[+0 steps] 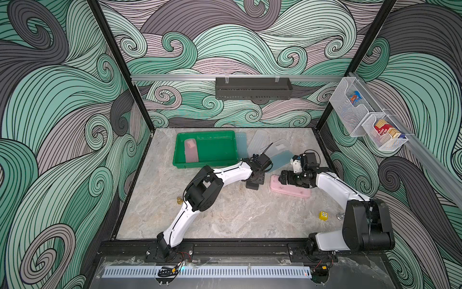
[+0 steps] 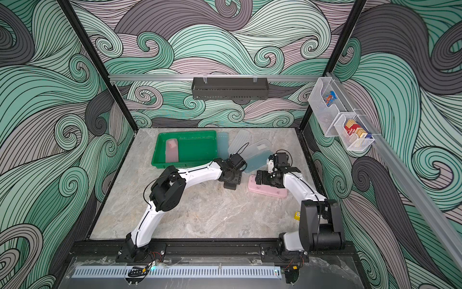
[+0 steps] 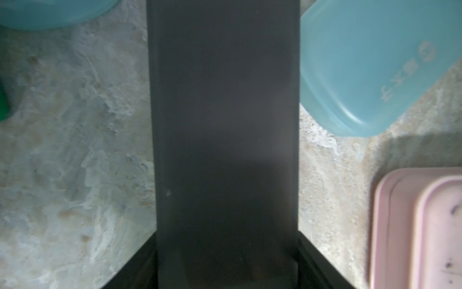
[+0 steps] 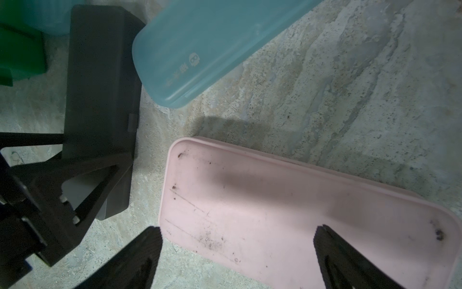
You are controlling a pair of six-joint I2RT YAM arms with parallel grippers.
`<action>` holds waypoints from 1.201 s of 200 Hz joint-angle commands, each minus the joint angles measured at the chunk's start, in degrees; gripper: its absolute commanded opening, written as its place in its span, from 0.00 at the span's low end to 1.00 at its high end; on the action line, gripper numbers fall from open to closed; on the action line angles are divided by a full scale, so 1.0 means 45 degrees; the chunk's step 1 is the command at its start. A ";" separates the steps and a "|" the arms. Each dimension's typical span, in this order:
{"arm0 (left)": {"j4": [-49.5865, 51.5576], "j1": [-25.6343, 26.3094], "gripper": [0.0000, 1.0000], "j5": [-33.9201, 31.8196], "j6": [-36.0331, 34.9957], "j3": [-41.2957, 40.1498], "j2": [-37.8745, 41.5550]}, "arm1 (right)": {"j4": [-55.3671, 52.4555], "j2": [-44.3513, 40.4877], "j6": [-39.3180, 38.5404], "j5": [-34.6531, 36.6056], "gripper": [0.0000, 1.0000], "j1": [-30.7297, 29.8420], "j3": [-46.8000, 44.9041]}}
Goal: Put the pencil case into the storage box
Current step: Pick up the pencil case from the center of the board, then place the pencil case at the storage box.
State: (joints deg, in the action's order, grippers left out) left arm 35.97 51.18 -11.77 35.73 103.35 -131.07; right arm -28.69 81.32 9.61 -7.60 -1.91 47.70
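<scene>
Shown far left: shallow rectangular bright green plastic storage box (image 1: 207, 163), with a translucent pink plastic pencil case (image 1: 191, 150) lying inside. Right of centre: opaque pink rectangular pencil case (image 1: 292, 191), flat on the marble table (image 1: 225, 212) beneath the right gripper (image 4: 237, 232), jaws spread wide. Between these: black rectangular pencil case (image 3: 225, 125), pinched by the left gripper (image 1: 253, 181).

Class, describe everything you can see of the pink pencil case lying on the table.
The pink pencil case is a flat, round-cornered oblong of matte plastic with a raised rim and dark scuffs. It lies flat on the marble table, outside the storage box, with the open right hand above one end.
</scene>
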 commanded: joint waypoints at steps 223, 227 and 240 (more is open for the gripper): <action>-0.0355 -0.7086 0.75 0.0092 -0.3555 -0.0726 0.3208 | 0.0396 -0.0220 0.0032 -0.0736 0.99 0.0066 -0.0405; -0.0341 -0.7117 0.75 0.0131 -0.3539 -0.0689 0.3097 | 0.0403 -0.0207 0.0033 -0.0734 0.99 0.0055 -0.0405; -0.0316 -0.7154 0.75 0.0203 -0.3443 -0.0691 0.2799 | 0.0399 -0.0163 0.0023 -0.0754 0.99 0.0054 -0.0405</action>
State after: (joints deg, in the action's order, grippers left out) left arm 36.58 18.98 -13.39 20.56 98.54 -116.55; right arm -27.16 81.30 9.80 -9.87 -1.89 46.30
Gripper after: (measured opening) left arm 0.752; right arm 0.993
